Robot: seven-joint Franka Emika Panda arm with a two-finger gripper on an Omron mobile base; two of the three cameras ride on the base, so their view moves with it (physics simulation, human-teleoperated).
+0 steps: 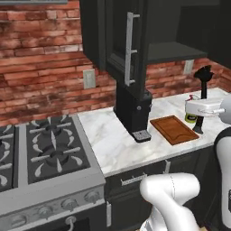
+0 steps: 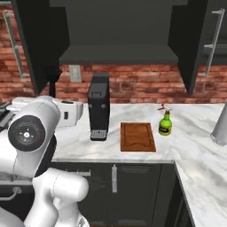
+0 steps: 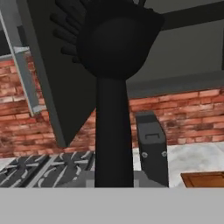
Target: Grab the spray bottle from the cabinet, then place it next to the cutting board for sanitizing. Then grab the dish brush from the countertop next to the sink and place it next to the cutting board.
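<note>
My gripper (image 1: 204, 101) is shut on the dish brush (image 1: 204, 76), holding it upright in the air with its wide black head on top. The brush is left of the cutting board (image 1: 174, 129) and the spray bottle (image 1: 191, 116). In the right base view the dish brush (image 2: 52, 76) rises above the hand at far left. There the lime-green spray bottle (image 2: 165, 123) stands right of the cutting board (image 2: 137, 137). The dish brush (image 3: 114, 65) looms close in the hand view. The cabinet (image 1: 121, 36) is open, its shelf (image 1: 174, 52) bare.
A black coffee machine (image 1: 133, 111) stands on the marble countertop (image 1: 113, 140) left of the board. The gas stove (image 1: 43, 151) lies further left. A grey tapered object (image 2: 220, 126) stands at the counter's right end. The open cabinet door (image 2: 200, 40) hangs over the counter.
</note>
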